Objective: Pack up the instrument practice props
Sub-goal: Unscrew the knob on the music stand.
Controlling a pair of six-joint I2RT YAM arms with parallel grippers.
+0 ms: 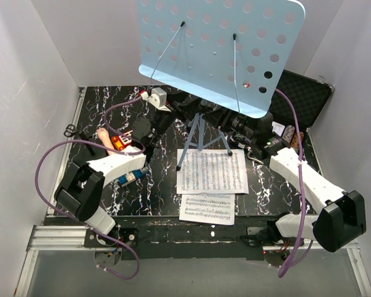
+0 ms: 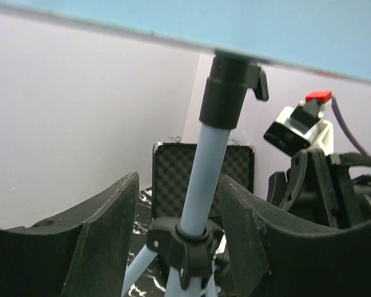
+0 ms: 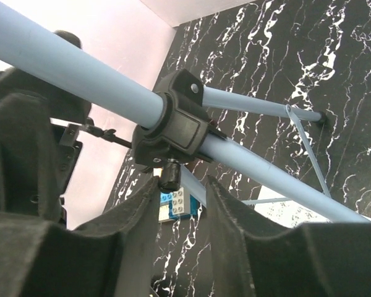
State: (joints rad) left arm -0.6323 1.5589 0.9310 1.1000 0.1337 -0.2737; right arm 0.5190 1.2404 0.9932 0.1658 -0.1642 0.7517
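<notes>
The light-blue perforated music stand (image 1: 219,49) stands upright at the table's middle back, its tripod legs (image 1: 201,139) spread below. My left gripper (image 2: 179,204) is open around the stand's pole (image 2: 205,167), just above the black leg hub (image 2: 182,247). The right finger is close to the pole and the left finger stands apart. My right gripper (image 3: 182,192) is open just under the hub (image 3: 173,127) and its knob, with one leg (image 3: 266,170) crossing above the jaws. Two sheet-music pages (image 1: 211,171) (image 1: 207,208) lie flat in front of the legs. I cannot make out the microphone.
The open black foam-lined case (image 1: 303,99) sits at the back right, also in the left wrist view (image 2: 173,173). Small items lie at the left: scissors (image 1: 69,129), an orange toy (image 1: 119,143), blue and white bricks (image 3: 176,204). White walls close in three sides.
</notes>
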